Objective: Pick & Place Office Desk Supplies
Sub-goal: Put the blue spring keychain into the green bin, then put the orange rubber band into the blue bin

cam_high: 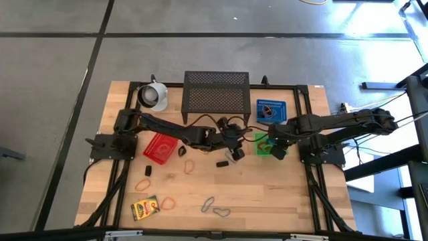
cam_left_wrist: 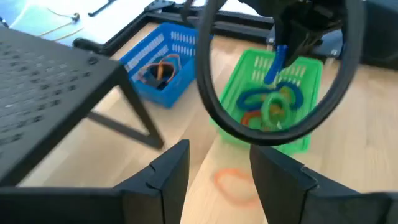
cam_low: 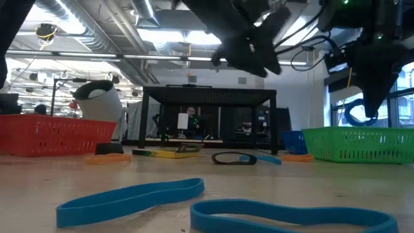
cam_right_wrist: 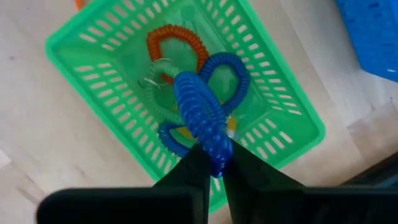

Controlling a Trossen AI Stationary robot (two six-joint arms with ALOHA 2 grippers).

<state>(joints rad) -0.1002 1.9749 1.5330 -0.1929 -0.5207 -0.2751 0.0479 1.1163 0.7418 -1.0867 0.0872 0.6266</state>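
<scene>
Directly over the green mesh basket [cam_right_wrist: 283, 140], the right gripper [cam_right_wrist: 214, 163] is pinching a blue coiled plastic loop [cam_right_wrist: 199, 115], which, springy, risks bouncing out; the left gripper [cam_left_wrist: 219, 171] is hanging parted.

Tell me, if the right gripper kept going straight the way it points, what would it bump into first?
Probably the coils lying in the green basket. The right gripper, shut on a blue coil, points down into it; its coil would likely touch that pile first, though depth is unclear.
</scene>
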